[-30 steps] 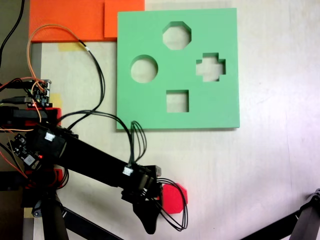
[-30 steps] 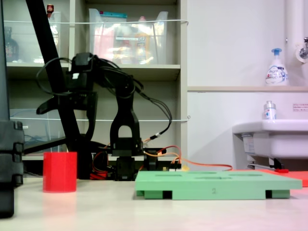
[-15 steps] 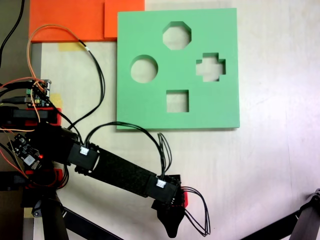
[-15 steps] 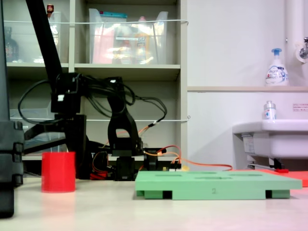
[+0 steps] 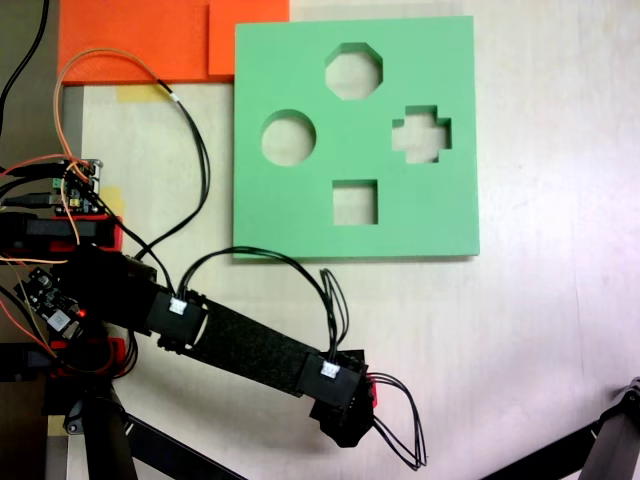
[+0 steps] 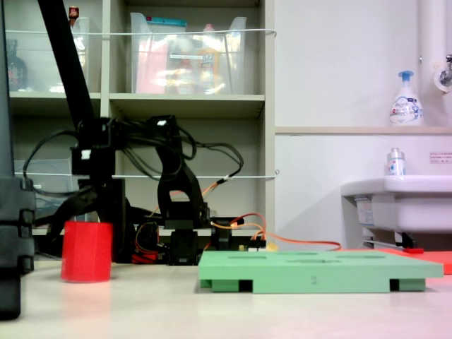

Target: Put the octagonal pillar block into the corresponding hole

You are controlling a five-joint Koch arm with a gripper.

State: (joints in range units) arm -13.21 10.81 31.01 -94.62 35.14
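The red octagonal pillar block stands upright on the table, left of the green board in the second exterior view. From overhead only a red sliver of the block shows beside the wrist. My gripper hangs directly over it near the bottom edge of the first exterior view. From the side the gripper looks open, one finger slanting out left of the block's top and the other down its right side. The octagonal hole is empty at the far edge of the green board.
The board also has a round cutout, a cross cutout and a square cutout. Orange foam sheets lie at the first exterior view's top left. The arm's base, circuit board and wires fill the first exterior view's left edge. A tripod leg crosses the bottom right.
The arm has swung toward the first exterior view's right, coming over the red block. The gripper head has sunk lower, now straddling the block's top. The block shifted only slightly.
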